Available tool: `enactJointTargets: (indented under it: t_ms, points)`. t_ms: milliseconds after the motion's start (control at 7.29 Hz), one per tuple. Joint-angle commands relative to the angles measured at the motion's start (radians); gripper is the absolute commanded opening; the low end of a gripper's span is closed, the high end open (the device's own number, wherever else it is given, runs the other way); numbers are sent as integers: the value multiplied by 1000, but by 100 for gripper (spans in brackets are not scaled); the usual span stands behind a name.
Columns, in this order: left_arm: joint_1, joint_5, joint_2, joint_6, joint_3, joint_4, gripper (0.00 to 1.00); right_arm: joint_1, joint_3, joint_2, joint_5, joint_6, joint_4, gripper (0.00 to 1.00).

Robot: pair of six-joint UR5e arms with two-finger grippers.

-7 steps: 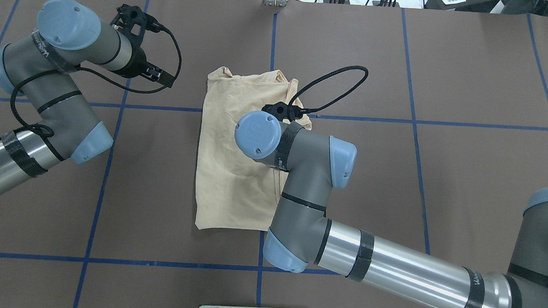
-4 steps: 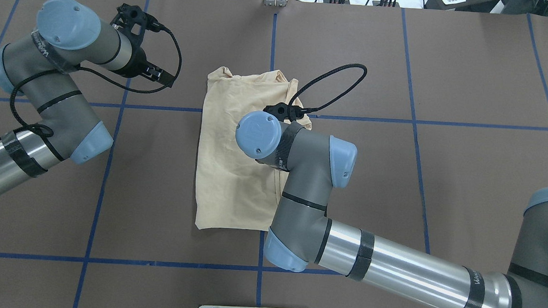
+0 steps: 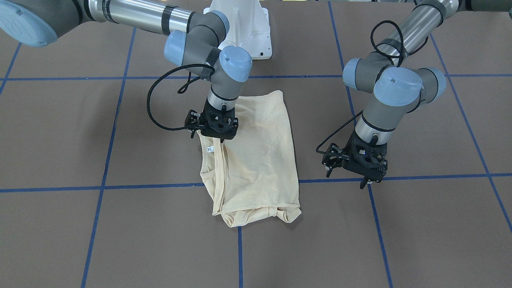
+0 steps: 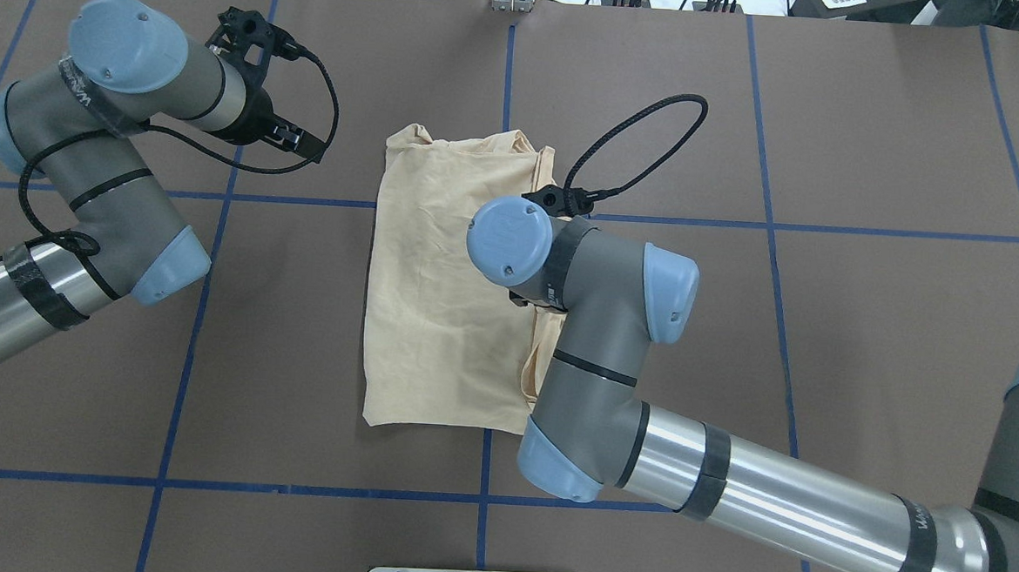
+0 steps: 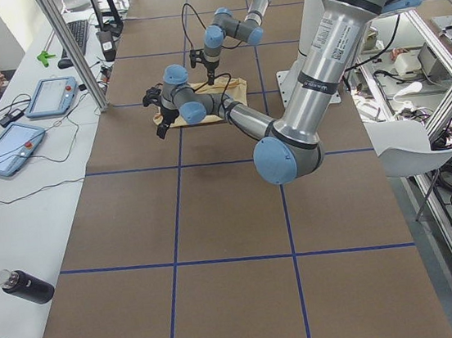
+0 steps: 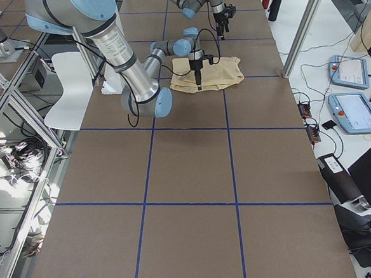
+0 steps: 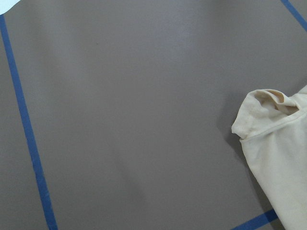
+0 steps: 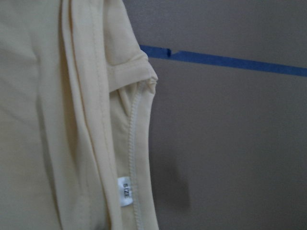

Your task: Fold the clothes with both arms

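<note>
2 grippers, what has each got? —M
Right gripper [image 3: 213, 135] sits on the shirt [image 4: 439, 291] at its 3 o'clock edge, overhead view, by the neck opening. Its camera shows cloth, the neck label [image 8: 124, 190] and bare table with a tape line. It is wide open and pinches no cloth. —J
Left? —M
Left gripper [image 3: 361, 179] hangs over bare table [image 4: 873, 166] at the shirt's 10 o'clock, apart from it. Nothing hangs from it; it is wide open. —J
Shirt position? —M
Mid-table, folded into 1 narrow panel, long axis 12 to 6. Lies across 2 blue tape lines [image 4: 305, 200], cloth bunched at 12. —J
</note>
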Motion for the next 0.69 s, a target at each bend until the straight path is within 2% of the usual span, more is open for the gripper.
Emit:
enactJointTargets:
  t_ms: [0, 549]
  points:
    - [0, 0, 0, 0, -1, 1, 100, 9, 137, -140, -2, -51, -12, 100]
    - [0, -6, 11, -2, -25, 1, 100, 8, 203, -133, 12, -8, 14, 100]
